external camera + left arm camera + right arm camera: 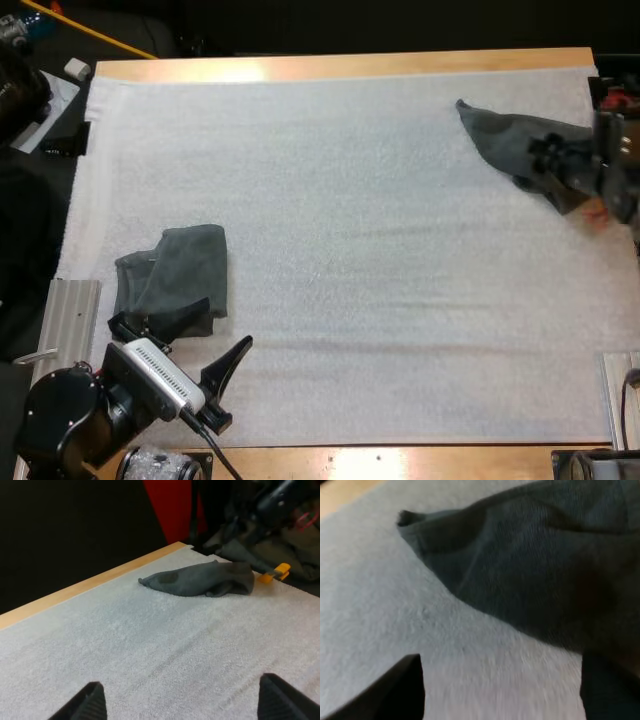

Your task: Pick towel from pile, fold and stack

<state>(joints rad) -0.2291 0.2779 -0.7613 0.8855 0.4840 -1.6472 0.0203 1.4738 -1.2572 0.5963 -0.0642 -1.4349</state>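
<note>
A flat folded dark grey-green towel (172, 272) lies on the white mat (360, 250) at the near left. My left gripper (178, 333) sits open at that towel's near edge, its fingertips (90, 702) wide apart, one over the towel and the other over bare mat. A crumpled towel (505, 135) (205, 579) lies at the far right, one pointed corner toward the mat's middle. My right gripper (550, 158) hangs over it. In the right wrist view its fingers (395, 692) stand apart, open, just short of the crumpled towel (545, 575), one of them at the cloth's edge.
Metal plates sit at the near left (70, 320) and near right (620, 395) of the table. A wooden edge (340, 66) runs along the far side, with dark space beyond. An orange part of my right gripper shows beside the crumpled towel.
</note>
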